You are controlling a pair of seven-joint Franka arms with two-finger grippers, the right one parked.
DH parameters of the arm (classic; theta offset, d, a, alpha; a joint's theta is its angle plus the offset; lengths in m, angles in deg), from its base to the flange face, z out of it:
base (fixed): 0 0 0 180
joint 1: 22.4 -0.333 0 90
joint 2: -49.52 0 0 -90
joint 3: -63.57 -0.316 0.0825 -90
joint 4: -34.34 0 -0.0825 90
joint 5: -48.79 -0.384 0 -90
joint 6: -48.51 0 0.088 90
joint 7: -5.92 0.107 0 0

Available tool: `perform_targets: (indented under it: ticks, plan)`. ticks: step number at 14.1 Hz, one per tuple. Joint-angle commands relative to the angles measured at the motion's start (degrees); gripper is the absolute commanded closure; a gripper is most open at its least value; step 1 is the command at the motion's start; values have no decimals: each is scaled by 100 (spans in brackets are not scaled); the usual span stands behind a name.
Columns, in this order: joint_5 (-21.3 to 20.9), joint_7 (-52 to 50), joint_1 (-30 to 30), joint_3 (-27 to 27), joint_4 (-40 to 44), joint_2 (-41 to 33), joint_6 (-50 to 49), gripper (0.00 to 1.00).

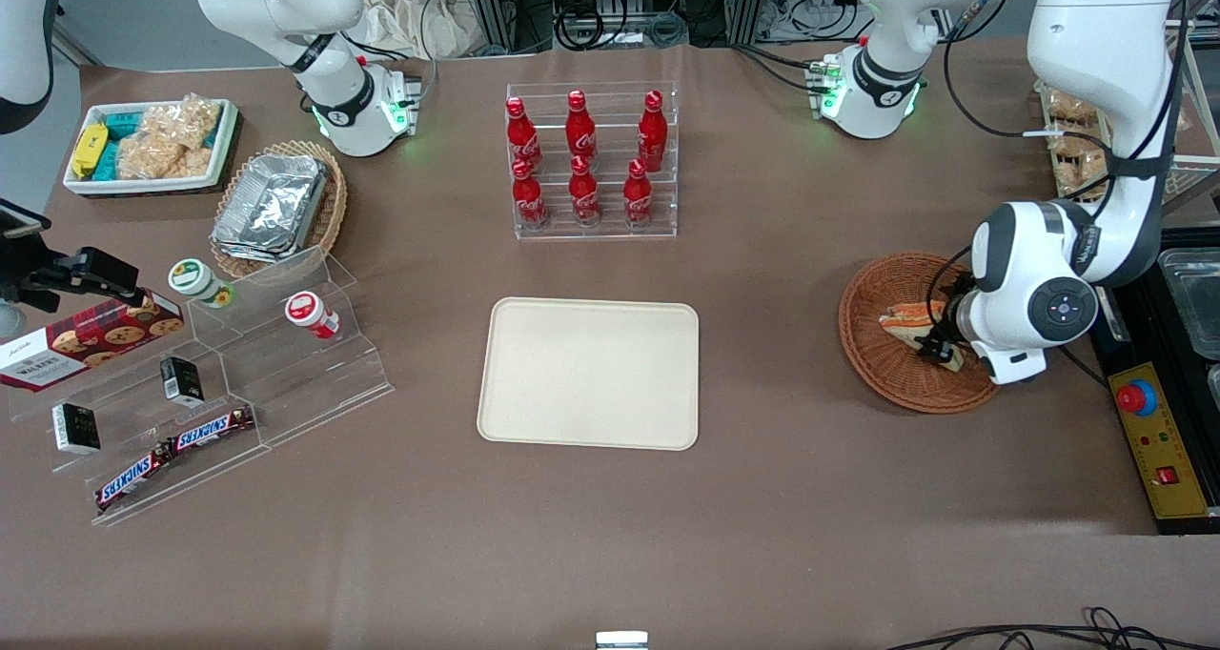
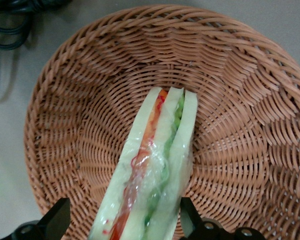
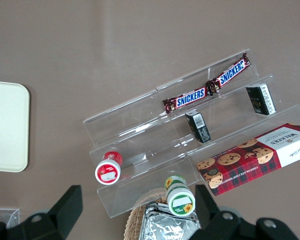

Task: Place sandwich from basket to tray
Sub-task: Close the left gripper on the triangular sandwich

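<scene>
I have the left arm's claw point(image 1: 939, 345) down inside the basket point(image 1: 872, 345), which sits on the brown worktop point(image 1: 762, 497) toward the working arm's end. From the wrist camera I see the sandwich point(image 2: 157, 170) lying wrapped in clear film on the woven floor, orange and green filling layers facing up. The two black fingers point(image 2: 57, 217) stand spread wide, one on each side of the wedge's broad end; one is clearly apart from the bread, the other sits just beside it, so the claw is open and grips nothing. The sandwich is in the basket. The cream tray point(image 1: 588, 374) lies flat at the middle of the worktop, well apart from the basket, with a rack of red bottles point(image 1: 583, 159) farther from the front camera.
</scene>
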Motion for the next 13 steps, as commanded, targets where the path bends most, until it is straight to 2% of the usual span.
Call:
perform_targets:
  ticks: [1, 2, 3, 8, 13]
  plan:
    - [-328, -12, -12, 16, -16, 35, 144, 59]
    - [-521, -3, -3, 25, -16, 35, 144, 91]
    - [-575, -3, 23, 34, -7, 17, 126, 100]
    - [-532, 866, 15, 42, 28, -315, -338, 100]
    - [-488, 2148, 93, 78, 185, -1308, -1243, 100]
